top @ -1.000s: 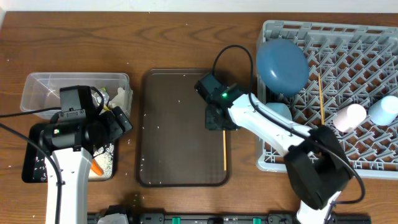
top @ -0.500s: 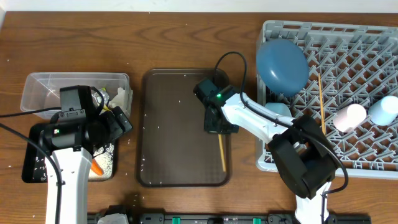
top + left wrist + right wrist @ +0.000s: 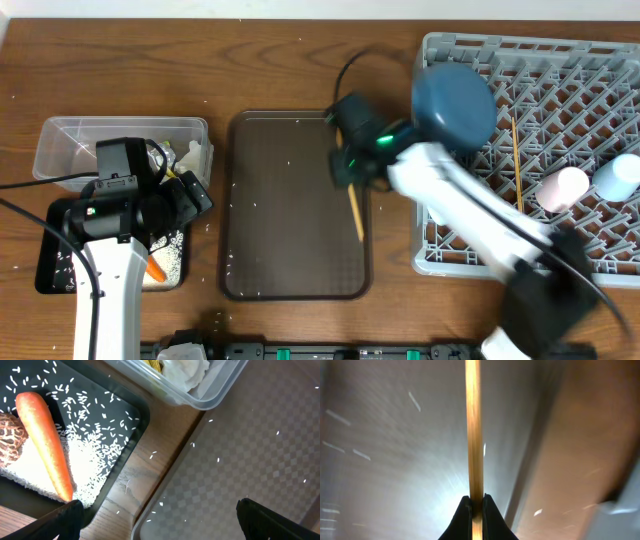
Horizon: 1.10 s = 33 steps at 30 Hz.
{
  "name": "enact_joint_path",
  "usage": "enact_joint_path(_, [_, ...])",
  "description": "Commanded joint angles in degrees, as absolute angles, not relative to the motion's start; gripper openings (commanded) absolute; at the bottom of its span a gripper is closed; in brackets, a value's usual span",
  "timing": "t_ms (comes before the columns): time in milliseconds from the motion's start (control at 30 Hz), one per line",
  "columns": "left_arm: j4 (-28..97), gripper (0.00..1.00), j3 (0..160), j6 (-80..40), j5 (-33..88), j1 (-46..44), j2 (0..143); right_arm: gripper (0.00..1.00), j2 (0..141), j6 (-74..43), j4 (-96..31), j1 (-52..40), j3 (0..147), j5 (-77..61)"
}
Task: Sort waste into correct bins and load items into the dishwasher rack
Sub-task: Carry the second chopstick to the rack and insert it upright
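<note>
Wood-grain tabletop [image 3: 120, 60] is running under everything, with the dark brown serving tray [image 3: 290, 210] lying in the middle. Over that tray's right side, the right gripper [image 3: 350, 178] is pinching one thin, pale wooden chopstick [image 3: 354, 212] near its middle. The stick is slanting down and slightly right, and the wrist view is showing both black fingertips [image 3: 465, 512] pressing tightly against it. Whether its lower tip is touching the tray I cannot tell.

The right arm [image 3: 470, 215] is smearing into blur overhead and hiding part of the grey dishwasher rack [image 3: 580, 90]. The blue plate [image 3: 455, 105], second chopstick [image 3: 517, 160], pink cup [image 3: 563, 188] and blue cup [image 3: 617, 178] are sitting in that rack.

The left gripper [image 3: 157, 505] is hanging with its fingers spread wide beside the black tray [image 3: 135, 415]. That tray is holding the carrot [image 3: 45, 442], rice grains [image 3: 95, 455] and a brown lump [image 3: 7, 435] that the frame edge is cutting off.
</note>
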State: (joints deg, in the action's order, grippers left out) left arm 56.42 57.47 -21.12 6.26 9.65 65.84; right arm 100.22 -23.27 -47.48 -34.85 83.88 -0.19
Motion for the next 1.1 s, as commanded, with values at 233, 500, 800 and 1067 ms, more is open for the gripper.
enact_joint_path(233, [56.5,0.98,58.2,-20.6,6.6,9.8,66.0,0.01,85.2,-2.1,-53.9,-3.3,86.4,2.1])
enact_joint_path(500, [56.5,0.98,58.2,-20.6,6.6,9.8,66.0,0.01,91.6,6.4,-54.5,11.7,85.0,2.3])
enact_joint_path(800, [56.5,0.98,58.2,-20.6,6.6,9.8,66.0,0.12,100.1,7.8,-51.7,10.4,85.0,8.1])
enact_joint_path(1067, [56.5,0.98,58.2,-20.6,6.6,9.8,66.0,0.48,92.2,3.4,-53.3,7.5,85.4,-5.6])
